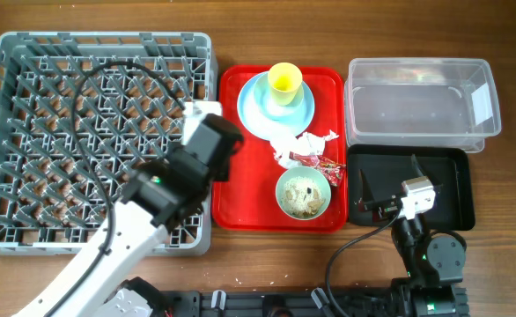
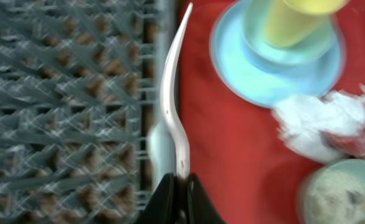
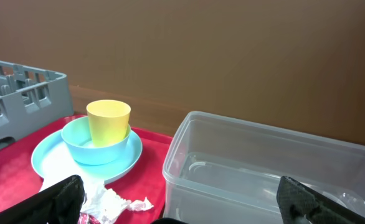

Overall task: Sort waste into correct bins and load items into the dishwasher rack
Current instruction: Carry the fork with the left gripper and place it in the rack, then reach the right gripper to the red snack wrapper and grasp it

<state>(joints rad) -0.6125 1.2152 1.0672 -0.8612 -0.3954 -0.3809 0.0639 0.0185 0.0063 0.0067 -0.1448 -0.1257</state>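
My left gripper [image 2: 181,186] is shut on a cream plastic utensil [image 2: 173,93], seen edge-on, over the border between the grey dishwasher rack [image 1: 29,53] and the red tray [image 1: 240,198]; whether it is the spoon or the fork I cannot tell. In the overhead view the left gripper [image 1: 203,113] is at the rack's right edge. The yellow cup [image 1: 284,82] stands in a light blue bowl on the light blue plate [image 1: 254,110]. The crumpled napkin [image 1: 286,145], red wrapper [image 1: 321,163] and pale green bowl [image 1: 304,192] with rice scraps lie on the tray. My right gripper [image 1: 388,198] is open and empty over the black tray [image 1: 456,189].
The clear tub [image 1: 421,97] with its white label stands behind the black tray, right of the red tray. In the right wrist view, the tub [image 3: 263,168] is directly ahead between the wide-open fingers [image 3: 182,208], with the cup [image 3: 108,121] and plate at left.
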